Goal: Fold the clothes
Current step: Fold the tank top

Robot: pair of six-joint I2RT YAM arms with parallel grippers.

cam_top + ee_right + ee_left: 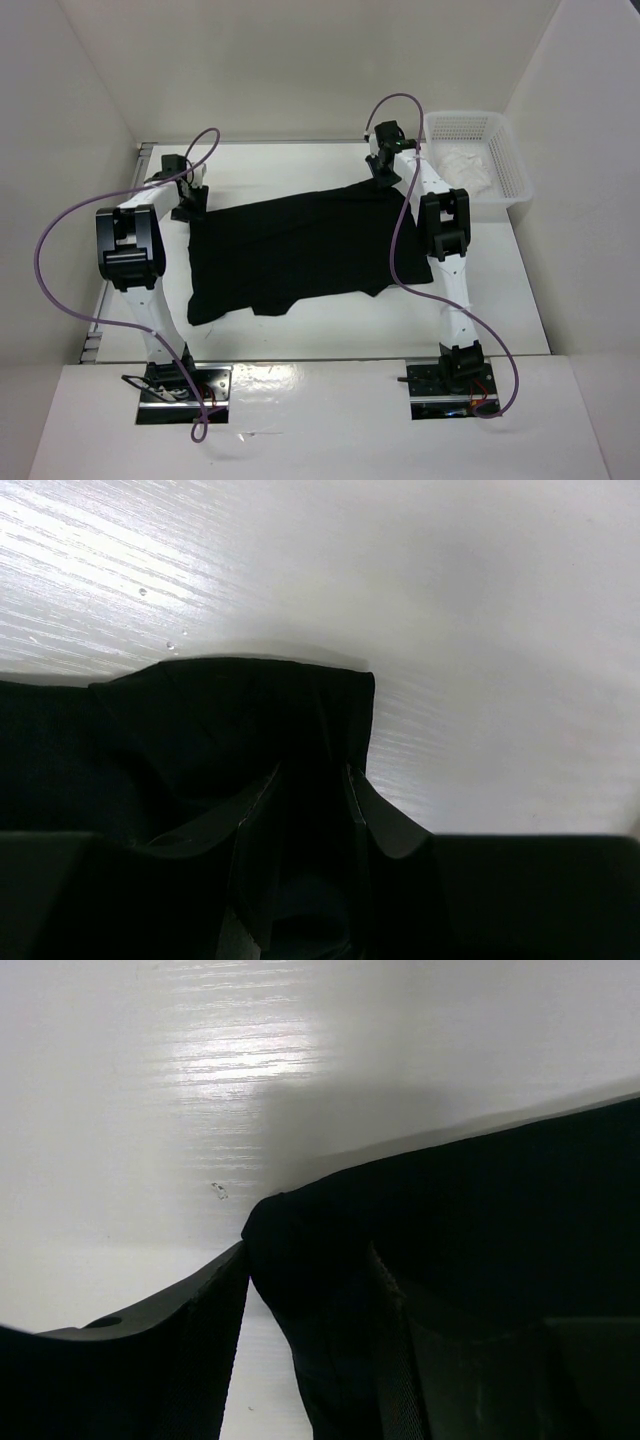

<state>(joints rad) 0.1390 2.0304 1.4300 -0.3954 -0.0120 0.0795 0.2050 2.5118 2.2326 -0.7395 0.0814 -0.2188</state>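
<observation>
1 blk tee (290, 250), 1 basket (514, 160), 1 white cloth (468, 168).

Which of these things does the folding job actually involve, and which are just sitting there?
Part of the job: black T-shirt; right gripper, opening at one far corner; left gripper, at the other far corner.
Just lying about: white mesh basket; white fabric inside it.
</observation>
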